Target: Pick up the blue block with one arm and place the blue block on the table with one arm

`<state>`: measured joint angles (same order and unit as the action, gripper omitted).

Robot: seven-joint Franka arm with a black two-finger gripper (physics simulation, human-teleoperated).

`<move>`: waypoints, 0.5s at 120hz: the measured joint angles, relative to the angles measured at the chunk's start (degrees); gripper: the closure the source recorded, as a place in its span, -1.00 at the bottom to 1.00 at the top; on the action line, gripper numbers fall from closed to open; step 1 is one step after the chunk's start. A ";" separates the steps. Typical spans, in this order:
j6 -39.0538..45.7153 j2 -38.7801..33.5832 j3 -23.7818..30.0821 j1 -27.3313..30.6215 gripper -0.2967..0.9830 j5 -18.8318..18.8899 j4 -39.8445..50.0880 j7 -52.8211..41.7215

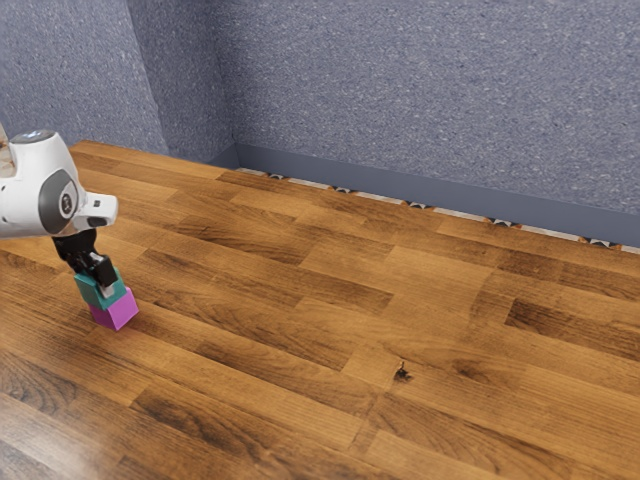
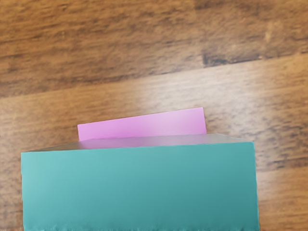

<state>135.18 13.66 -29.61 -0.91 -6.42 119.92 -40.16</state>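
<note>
Blue block (image 2: 139,187) partly hiding pink block (image 1: 117,313), hand (image 1: 104,283) overlapping blue block, whether clamped or apart I cannot tell

1. Beyond me stands a speckled blue-grey wall (image 1: 430,90), stepping outward in a corner toward the exterior view's left.
2. A smooth, darker baseboard (image 1: 400,188) runs along its foot, with small dark pointed shapes (image 1: 419,205) beside it.
3. My tabletop (image 1: 300,270) is warm brown wood planking, with streaked grain.
4. Pale light (image 1: 38,440) glosses its near corner; I see a soft sheen (image 2: 159,96) in my wrist view.
</note>
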 joint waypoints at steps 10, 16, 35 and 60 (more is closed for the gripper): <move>0.02 -0.02 0.00 0.01 -0.31 0.00 -0.01 0.02; 0.03 -0.06 0.00 0.01 -0.27 0.00 -0.06 0.03; 0.06 -0.09 0.05 0.02 -0.17 0.00 -0.10 0.04; 0.11 -0.09 0.07 0.01 -0.14 0.07 -0.11 0.13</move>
<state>135.29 13.57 -29.54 -0.90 -6.35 119.82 -40.03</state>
